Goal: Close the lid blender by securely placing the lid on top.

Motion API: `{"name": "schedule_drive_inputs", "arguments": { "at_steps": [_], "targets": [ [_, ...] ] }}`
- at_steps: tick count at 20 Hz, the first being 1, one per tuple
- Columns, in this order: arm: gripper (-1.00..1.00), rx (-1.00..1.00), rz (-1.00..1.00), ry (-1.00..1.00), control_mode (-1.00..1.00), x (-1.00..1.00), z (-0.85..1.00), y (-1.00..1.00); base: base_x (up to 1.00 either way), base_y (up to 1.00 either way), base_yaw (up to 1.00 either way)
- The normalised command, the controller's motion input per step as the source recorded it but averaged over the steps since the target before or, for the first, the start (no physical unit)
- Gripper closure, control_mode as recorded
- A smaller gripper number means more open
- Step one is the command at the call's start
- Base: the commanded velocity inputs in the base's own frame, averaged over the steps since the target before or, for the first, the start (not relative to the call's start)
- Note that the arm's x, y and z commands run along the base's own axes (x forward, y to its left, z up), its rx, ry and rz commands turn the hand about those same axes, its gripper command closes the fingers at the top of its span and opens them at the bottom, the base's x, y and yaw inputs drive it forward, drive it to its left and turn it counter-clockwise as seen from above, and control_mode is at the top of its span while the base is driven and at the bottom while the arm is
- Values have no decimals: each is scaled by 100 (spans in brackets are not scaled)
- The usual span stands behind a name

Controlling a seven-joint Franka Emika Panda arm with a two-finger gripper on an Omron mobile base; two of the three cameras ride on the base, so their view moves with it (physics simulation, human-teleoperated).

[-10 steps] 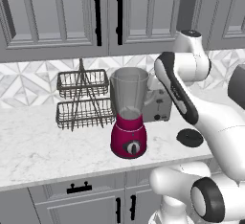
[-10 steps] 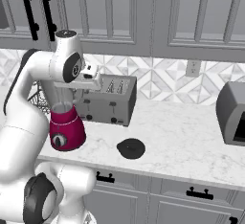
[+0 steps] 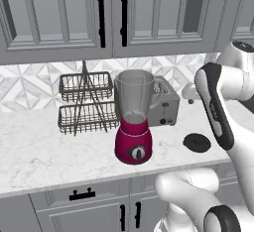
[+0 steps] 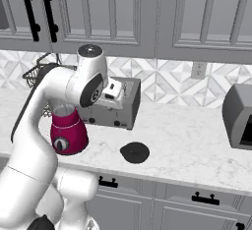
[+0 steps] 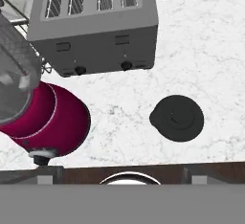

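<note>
The black round lid [image 5: 176, 118] lies flat on the marble counter near its front edge, to the right of the blender [image 3: 134, 122] and in front of the toaster. It also shows as the lid [image 3: 197, 142] and the lid [image 4: 134, 152] in the base views. The blender [image 4: 68, 130] has a magenta base with a dial and a clear grey jar [image 5: 14, 82] whose mouth is uncovered. My gripper [image 4: 114, 90] hangs high above the counter, in front of the toaster and above the lid. It is open and holds nothing.
A boxy silver toaster [image 5: 93, 24] stands right behind the lid and beside the blender. A two-tier wire rack [image 3: 85, 103] sits to the blender's left. A grey appliance [image 4: 239, 116] stands at the far right of the counter. Cabinets hang overhead.
The hand has moved a little to the right and lower, towards the spot above the lid. The lid and the blender have not moved.
</note>
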Motion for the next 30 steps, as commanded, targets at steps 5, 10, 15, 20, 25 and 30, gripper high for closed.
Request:
{"name": "schedule_drive_inputs", "arguments": {
  "at_steps": [5,10,15,20,25,30],
  "targets": [
    [-100,3,-1,-10,-100,-25,-52,-100,0,0,0],
    [-100,-6,-1,3,-100,7,-47,-70,0,0,0],
    [-100,-5,-18,20,-100,38,-33,0,0,0,0],
    [-100,-1,-15,10,-100,41,-45,0,0,0,0],
    [-100,0,-11,6,-100,37,-29,0,0,0,0],
    [-100,0,-4,13,-100,20,-27,-1,0,0,0]
  ]
}}
